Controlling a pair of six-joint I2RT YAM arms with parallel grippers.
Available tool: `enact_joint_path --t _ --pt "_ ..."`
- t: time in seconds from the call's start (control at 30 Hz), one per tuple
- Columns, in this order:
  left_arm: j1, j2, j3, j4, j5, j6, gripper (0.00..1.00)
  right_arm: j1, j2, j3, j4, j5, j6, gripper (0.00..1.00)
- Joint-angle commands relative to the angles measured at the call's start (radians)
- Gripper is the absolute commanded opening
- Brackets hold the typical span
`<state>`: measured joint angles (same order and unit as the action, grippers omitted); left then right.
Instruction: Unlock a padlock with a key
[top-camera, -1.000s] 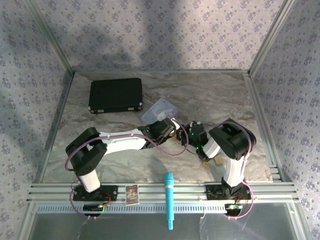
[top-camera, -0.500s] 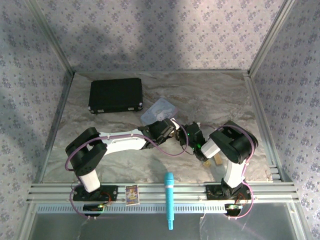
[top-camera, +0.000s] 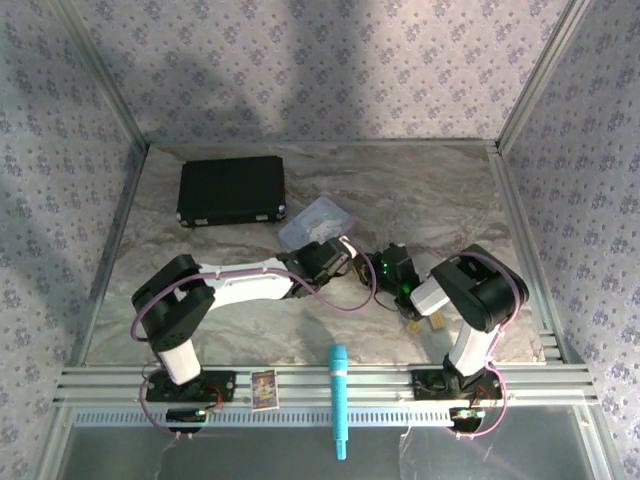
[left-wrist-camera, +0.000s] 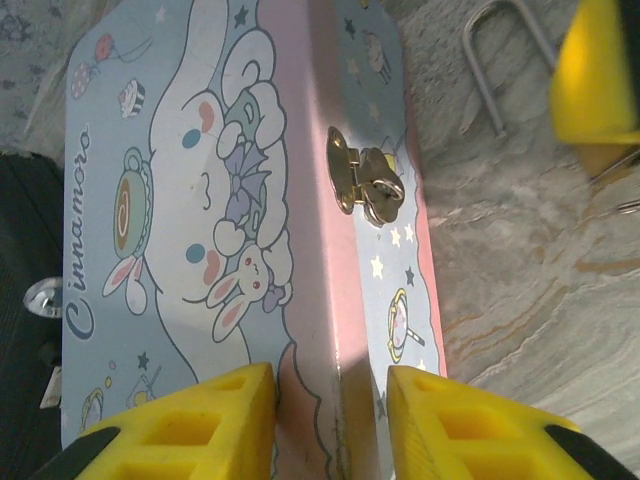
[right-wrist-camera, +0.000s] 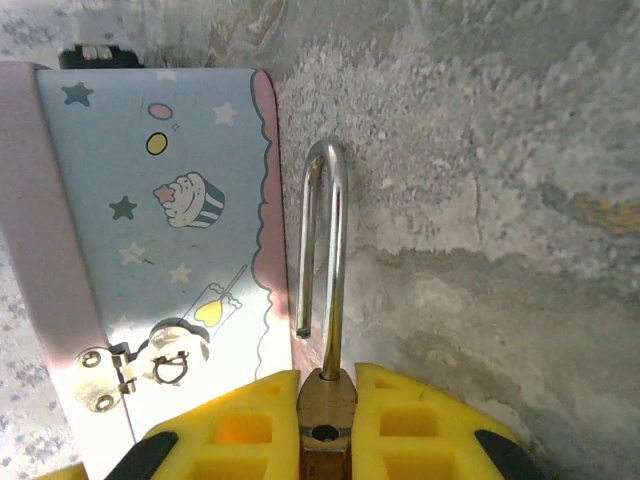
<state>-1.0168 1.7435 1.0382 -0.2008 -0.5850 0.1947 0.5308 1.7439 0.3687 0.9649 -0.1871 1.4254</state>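
My right gripper (right-wrist-camera: 327, 385) is shut on the brass body of the padlock (right-wrist-camera: 327, 408). The steel shackle (right-wrist-camera: 327, 240) points away from the jaws, and its free leg is out of the body, so it stands open. The shackle (left-wrist-camera: 492, 70) also shows at the top right of the left wrist view, next to a yellow finger of the right gripper (left-wrist-camera: 600, 70). My left gripper (left-wrist-camera: 330, 390) hovers over the pastel tin (left-wrist-camera: 200, 200) with its jaws parted and nothing between them. Both grippers meet mid-table beside the tin (top-camera: 318, 222). The key is out of view.
A black case (top-camera: 232, 190) lies at the back left. Two tan blocks (top-camera: 435, 320) sit beneath my right arm. A turquoise pen-like stick (top-camera: 339, 400) and a small card (top-camera: 264, 388) rest on the front rail. The tin's clasp (left-wrist-camera: 365, 185) faces the padlock.
My right arm's elbow has swung out to the right while its gripper stayed by the tin. The left arm has hardly moved.
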Motion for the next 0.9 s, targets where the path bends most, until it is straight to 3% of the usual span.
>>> enact_joint_path --t 0.0,0.33,0.57,0.77,0.87 --pt "0.020 0.088 -0.058 -0.303 0.014 -0.049 0.39 -0.043 -0.005 -0.023 -0.261 -0.089 -0.126 0.00" --pt "0.029 0.021 -0.014 -0.259 -0.152 -0.149 0.67 -0.110 -0.139 0.221 -1.047 -0.159 -0.617 0.00" --pt "0.058 -0.035 -0.062 -0.241 -0.218 -0.246 0.78 -0.170 -0.135 0.271 -1.257 -0.210 -0.788 0.05" --pt "0.088 -0.083 -0.103 -0.246 -0.236 -0.293 0.82 -0.193 -0.178 0.300 -1.391 -0.164 -0.884 0.11" --pt "0.095 -0.113 -0.121 -0.226 -0.221 -0.288 0.83 -0.195 -0.191 0.320 -1.425 -0.137 -0.908 0.20"
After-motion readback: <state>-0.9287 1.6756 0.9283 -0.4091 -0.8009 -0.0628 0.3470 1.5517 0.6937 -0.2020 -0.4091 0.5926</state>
